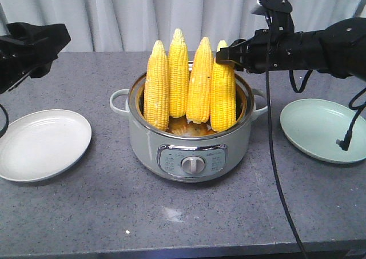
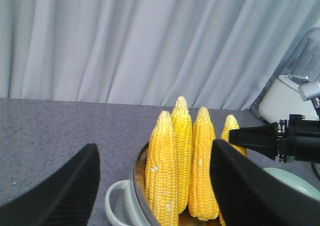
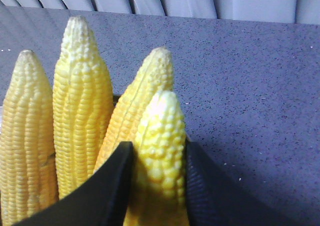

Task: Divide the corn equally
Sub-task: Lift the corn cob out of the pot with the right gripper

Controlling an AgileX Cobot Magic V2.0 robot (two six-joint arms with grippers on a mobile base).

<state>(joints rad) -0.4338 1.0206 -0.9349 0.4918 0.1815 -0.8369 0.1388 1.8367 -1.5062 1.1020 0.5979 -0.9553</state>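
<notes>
Yellow corn point(image 1: 178, 76), four cobs, stands packed in the pot point(image 1: 143, 142) at the middle of the front view. Each cob has its long axis near vertical, butt down in the pot and pointed tip up, and none is on the white plate point(image 1: 43, 144) at the left or the green plate point(image 1: 323, 130) at the right. The right gripper point(image 1: 224, 54) reaches in from the upper right, its jaws closed against both sides of the end cob point(image 1: 223, 93), high up near the tip. In its wrist view the fingers point(image 3: 107, 186) flank the narrow top kernels. The left gripper point(image 2: 154, 148) hangs wide open with nothing in it at the upper left of the front view, well apart from the pot. The main risk, as I judge it, is the hold itself: a pinch on the tapering tip could let the cob slide down out of the jaws once its weight comes on. Held so high, it may also swing and knock the pot rim. Its neighbour stands against it, so a slanted pull could tip that cob or drag it along, and a straight upward draw looks safer. Laying the cob flat on a plate will need its axis turned from upright to level, and it could roll there.
</notes>
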